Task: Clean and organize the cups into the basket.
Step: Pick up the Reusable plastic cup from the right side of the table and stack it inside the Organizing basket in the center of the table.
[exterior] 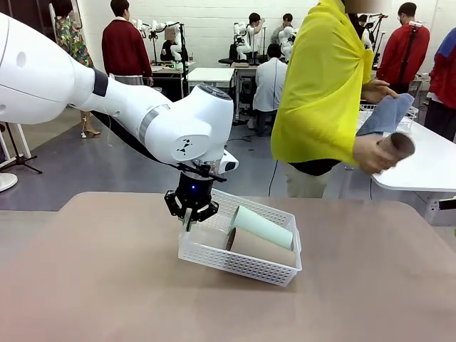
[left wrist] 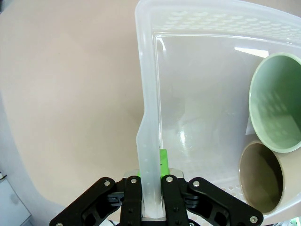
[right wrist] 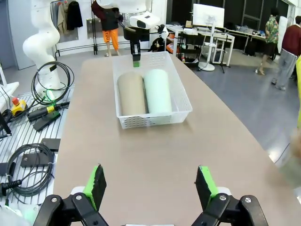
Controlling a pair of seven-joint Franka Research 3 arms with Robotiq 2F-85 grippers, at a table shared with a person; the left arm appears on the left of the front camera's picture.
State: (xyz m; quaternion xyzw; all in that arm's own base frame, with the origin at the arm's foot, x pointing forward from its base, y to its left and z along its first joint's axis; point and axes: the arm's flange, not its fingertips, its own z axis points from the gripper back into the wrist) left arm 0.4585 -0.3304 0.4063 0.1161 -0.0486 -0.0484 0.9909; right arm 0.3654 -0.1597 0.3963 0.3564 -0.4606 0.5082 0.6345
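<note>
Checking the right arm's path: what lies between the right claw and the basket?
The stretch is bare: the right wrist view shows plain table between the open right claw and the basket, on its near wall's side.

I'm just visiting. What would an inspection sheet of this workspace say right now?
Surface: brown table.
Job's things: white basket holds a green cup and a brown cup lying side by side; the person holds a second brown cup.
Clutter: blue-grey cloth, also held by the person.
Grippers: left gripper shut on the basket rim; right gripper open above the table.
Cables: black coils beside the table.
Surroundings: other people, other tables.
</note>
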